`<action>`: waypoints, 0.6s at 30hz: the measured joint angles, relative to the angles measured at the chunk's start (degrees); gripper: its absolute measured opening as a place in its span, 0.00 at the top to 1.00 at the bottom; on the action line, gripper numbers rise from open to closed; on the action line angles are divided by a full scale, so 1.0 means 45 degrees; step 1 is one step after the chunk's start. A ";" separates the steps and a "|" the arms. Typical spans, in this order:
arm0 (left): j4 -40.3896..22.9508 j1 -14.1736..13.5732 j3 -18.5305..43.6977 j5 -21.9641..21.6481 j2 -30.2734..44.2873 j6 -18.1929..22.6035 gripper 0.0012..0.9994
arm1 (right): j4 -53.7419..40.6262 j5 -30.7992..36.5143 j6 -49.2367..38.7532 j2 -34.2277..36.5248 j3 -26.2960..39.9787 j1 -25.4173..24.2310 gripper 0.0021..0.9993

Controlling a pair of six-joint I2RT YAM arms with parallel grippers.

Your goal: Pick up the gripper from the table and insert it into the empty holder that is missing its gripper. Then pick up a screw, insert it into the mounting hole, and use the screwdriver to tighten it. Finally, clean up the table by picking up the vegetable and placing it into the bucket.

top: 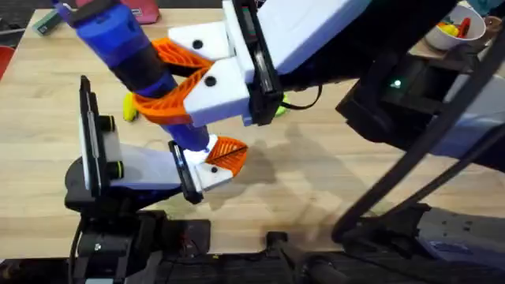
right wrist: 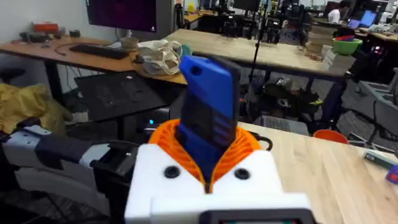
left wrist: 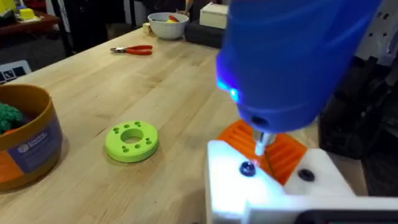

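Note:
My right gripper (top: 150, 79) hangs high over the table, its white fingers and orange pads shut on the blue screwdriver (top: 118, 39); the right wrist view shows the same grip (right wrist: 205, 155). The screwdriver (left wrist: 292, 56) points down, its metal tip just above a screw (left wrist: 247, 168) in the white holder (left wrist: 230, 186). The orange ribbed gripper (left wrist: 280, 149) sits in that holder, which belongs to my left gripper (top: 217, 162), whose fingers stand together. The vegetable (top: 129, 106) peeks out yellow beside the screwdriver. The bucket (left wrist: 28, 146) holds a green toy.
A green ring (left wrist: 132, 142) lies on the table near the bucket. Red-handled pliers (left wrist: 132, 50) and a white bowl (left wrist: 168, 25) with toys sit farther off. The bowl (top: 456, 31) is at the table's far right corner. The right arm's links cross the right side.

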 joint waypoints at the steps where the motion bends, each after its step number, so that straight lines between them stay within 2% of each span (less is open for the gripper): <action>1: 0.0000 0.0000 0.0000 0.0000 -0.0005 0.0000 1.00 | 0.0004 0.0000 -0.0003 0.0006 0.0000 0.0000 0.98; 11: 0.0000 0.0000 0.0000 0.0000 0.0000 0.0000 1.00 | 0.0219 0.0098 0.0001 0.0005 -0.0005 0.0034 0.98; 18: 0.0000 0.0000 0.0000 0.0000 0.0000 0.0000 1.00 | 0.1680 0.0505 0.0408 0.0010 -0.0681 0.0107 0.98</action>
